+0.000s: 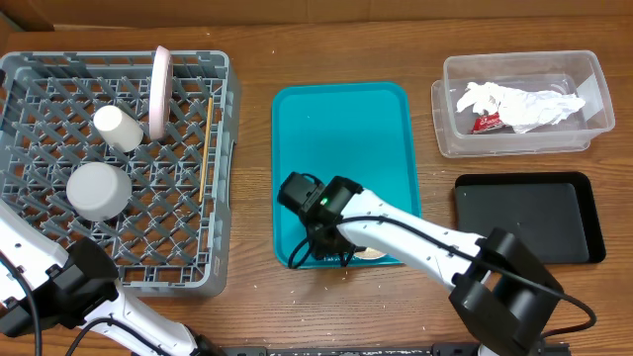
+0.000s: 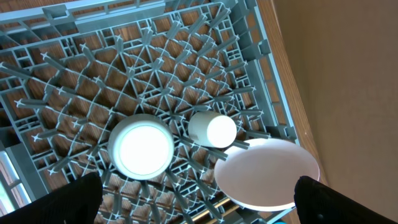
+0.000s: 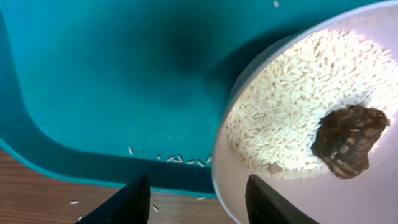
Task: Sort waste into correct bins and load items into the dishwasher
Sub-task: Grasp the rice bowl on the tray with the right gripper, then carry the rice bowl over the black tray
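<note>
Straddling the rim of a pale bowl [image 3: 292, 199], the right gripper [image 3: 198, 208] sits at the near edge of the teal tray [image 1: 341, 129], its fingers apart with the rim between them and a gap beside one finger, so not clamped. This bowl holds white rice grains [image 3: 280, 106] and a brown food lump [image 3: 348, 140]; a few loose grains [image 3: 180, 160] lie on the tray and on the tabletop [image 1: 326, 40] just beside it. The left gripper [image 2: 199, 202] hangs wide apart, holding nothing, over the grey dish rack [image 1: 226, 168] at the left, where a plate [image 1: 160, 89] stands on edge beside a white cup [image 1: 119, 127], with a second bowl [image 1: 99, 190] nearer and chopsticks [image 1: 206, 148] along the right wall. Far right, the clear tub [image 1: 450, 138] holds crumpled paper [image 1: 519, 104] and a red wrapper [image 1: 485, 123]; the black tray [image 1: 529, 218] lies nearer.
</note>
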